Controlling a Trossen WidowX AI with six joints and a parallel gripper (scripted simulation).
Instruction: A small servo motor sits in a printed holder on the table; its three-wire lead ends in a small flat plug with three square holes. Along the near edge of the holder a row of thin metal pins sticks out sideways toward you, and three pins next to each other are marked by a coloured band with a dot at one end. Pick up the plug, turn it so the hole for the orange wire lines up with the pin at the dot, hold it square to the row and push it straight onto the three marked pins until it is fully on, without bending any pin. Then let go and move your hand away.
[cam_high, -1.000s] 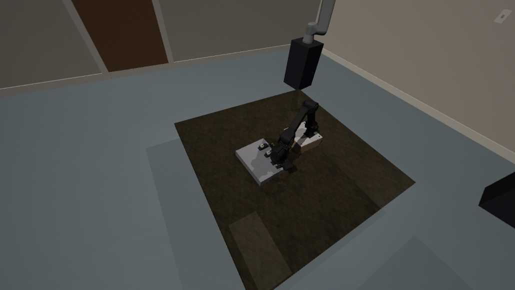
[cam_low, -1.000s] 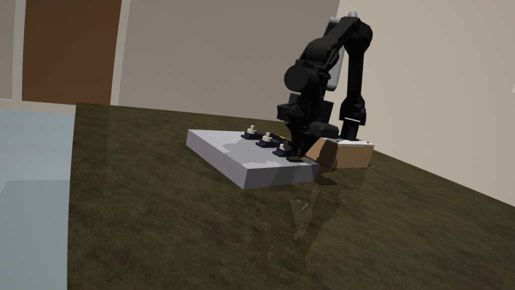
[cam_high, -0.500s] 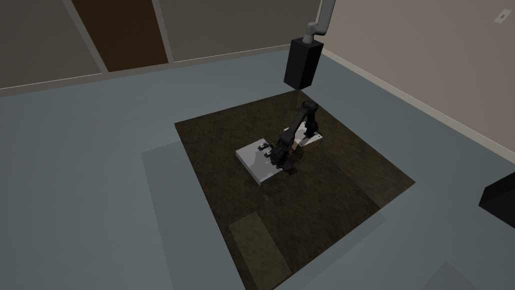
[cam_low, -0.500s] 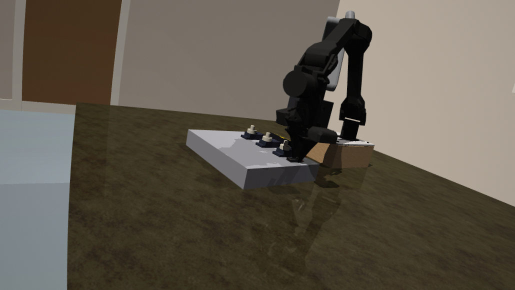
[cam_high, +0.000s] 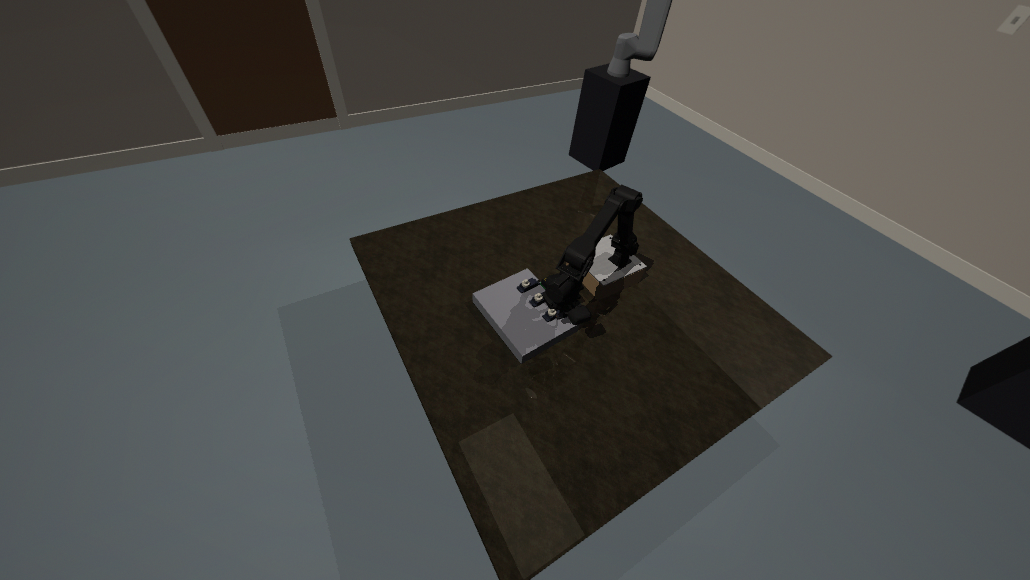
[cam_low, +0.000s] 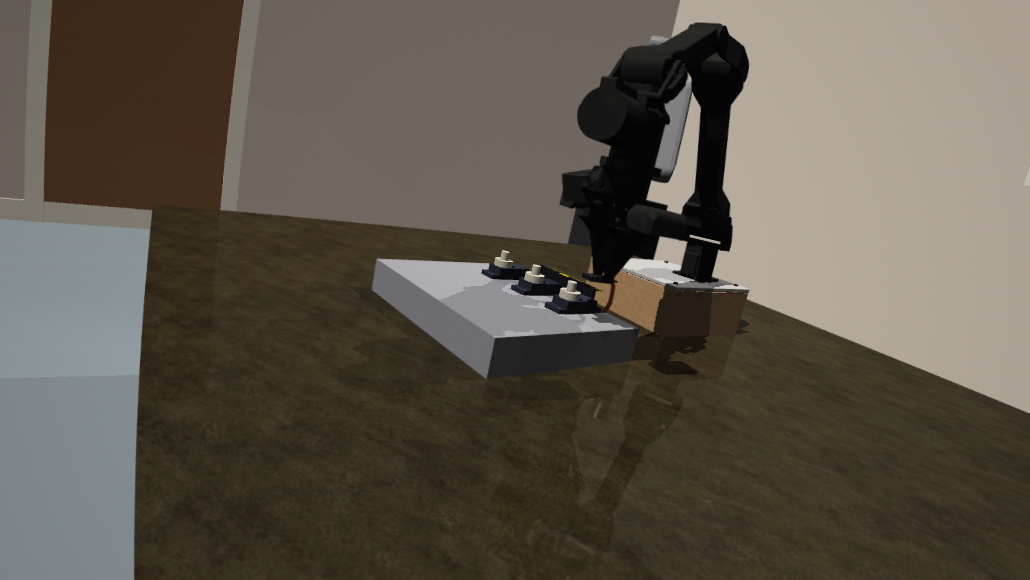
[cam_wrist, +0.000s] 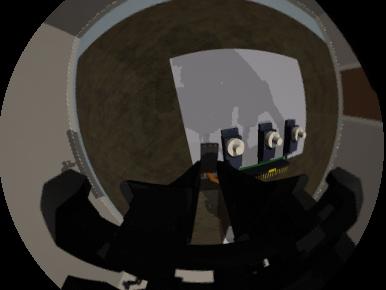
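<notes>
My gripper (cam_low: 602, 273) (cam_wrist: 208, 164) is shut on the small dark plug (cam_low: 595, 278) (cam_wrist: 209, 153) and holds it raised above the grey block, beside the nearest servo. The plug's far end, with small marks across it, points away from the fingers in the wrist view. An orange wire (cam_wrist: 213, 178) shows behind the plug between the fingers. The row of metal pins (cam_wrist: 275, 173) runs along a dark strip with a green edge, right of the gripper in the wrist view. A yellow mark (cam_low: 565, 274) shows on it. The dot and single pins are too small to tell.
Three dark servos (cam_low: 503, 270) (cam_low: 534, 285) (cam_low: 570, 301) with cream horns stand in a row on the grey block (cam_high: 497, 309) (cam_low: 432, 288) (cam_wrist: 215, 90). The arm's base stands on a wooden box (cam_low: 699, 317) behind the gripper. A dark brown table (cam_high: 612, 432) surrounds the block.
</notes>
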